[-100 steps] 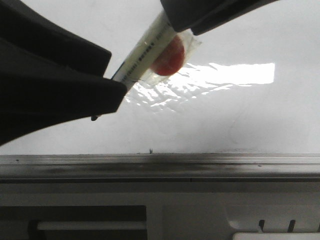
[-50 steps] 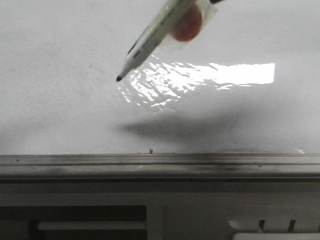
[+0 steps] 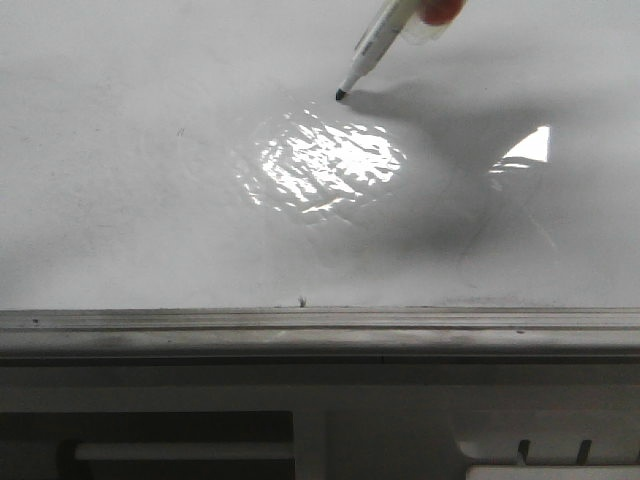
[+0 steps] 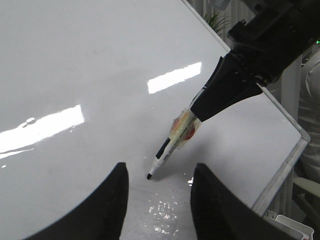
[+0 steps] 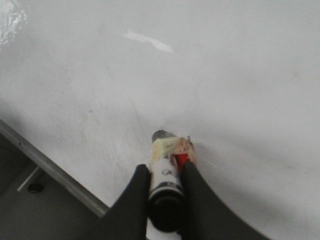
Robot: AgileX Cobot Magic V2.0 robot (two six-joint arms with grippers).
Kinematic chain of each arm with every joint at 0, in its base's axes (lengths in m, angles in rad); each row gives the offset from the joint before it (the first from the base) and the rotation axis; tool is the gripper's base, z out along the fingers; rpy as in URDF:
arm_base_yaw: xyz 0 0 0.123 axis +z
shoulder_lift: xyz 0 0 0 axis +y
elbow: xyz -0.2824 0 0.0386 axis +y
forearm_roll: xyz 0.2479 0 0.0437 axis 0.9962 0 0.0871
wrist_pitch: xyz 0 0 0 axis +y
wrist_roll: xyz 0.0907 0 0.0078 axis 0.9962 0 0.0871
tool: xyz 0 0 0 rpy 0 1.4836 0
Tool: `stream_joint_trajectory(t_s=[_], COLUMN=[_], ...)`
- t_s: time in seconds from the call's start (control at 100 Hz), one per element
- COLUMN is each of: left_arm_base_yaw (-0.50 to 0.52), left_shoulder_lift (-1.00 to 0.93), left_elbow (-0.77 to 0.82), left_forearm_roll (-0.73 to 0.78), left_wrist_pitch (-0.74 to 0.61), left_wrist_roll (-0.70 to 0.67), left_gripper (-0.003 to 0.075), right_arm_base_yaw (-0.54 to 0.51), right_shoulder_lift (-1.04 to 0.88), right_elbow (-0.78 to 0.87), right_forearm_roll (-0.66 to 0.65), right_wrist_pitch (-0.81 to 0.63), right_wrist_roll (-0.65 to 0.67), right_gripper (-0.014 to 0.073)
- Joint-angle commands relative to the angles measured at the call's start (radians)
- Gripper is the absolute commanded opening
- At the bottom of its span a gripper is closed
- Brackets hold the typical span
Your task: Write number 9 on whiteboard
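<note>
The whiteboard (image 3: 150,200) fills the front view, with its grey ledge (image 3: 320,330) along the lower edge. No number 9 or other marker line shows on it. My right gripper (image 5: 163,169) is shut on a white marker (image 5: 165,175) that has a red piece taped to it. The marker (image 3: 385,35) slants down from the top of the front view. Its black tip (image 3: 340,95) meets its shadow at the board surface. My left gripper (image 4: 160,167) is open and empty just above the board, with the marker tip (image 4: 149,176) beyond its fingers.
The board's metal frame (image 4: 285,170) runs along one side in the left wrist view, with a white bin (image 4: 290,227) beyond it. The right arm (image 4: 270,45) reaches in over that side. A bright glare patch (image 3: 320,165) lies on the rippled board surface.
My left gripper has left the front view. The marker has moved up and to the right, and its tip has come down to the board surface.
</note>
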Motion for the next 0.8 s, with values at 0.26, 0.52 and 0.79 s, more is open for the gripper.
stream_joint_trajectory(t_s=[0.26,0.52,0.79], left_arm_base_yaw=[0.003,0.005,0.005], left_shoulder_lift=[-0.001,-0.001,-0.001], left_elbow=[-0.033,-0.033,-0.033], left_forearm_roll=[-0.032,-0.032,-0.032], left_wrist_pitch=[-0.067,-0.067,-0.067], left_wrist_roll=[-0.013,-0.013,-0.013], left_gripper=[0.0281,0.0281,0.0281], right_arm_base_yaw=[0.083,0.007,-0.003], right_shoulder_lift=[0.107,0.034,0.059], right_elbow=[-0.072,-0.117,-0.064], right_forearm_roll=[-0.013,-0.081,-0.020], right_wrist_pitch=[0.029,0.043,0.116], right_wrist_roll=[-0.002,0.009,0.011], right_gripper=[-0.0069,-0.0069,-0.0069])
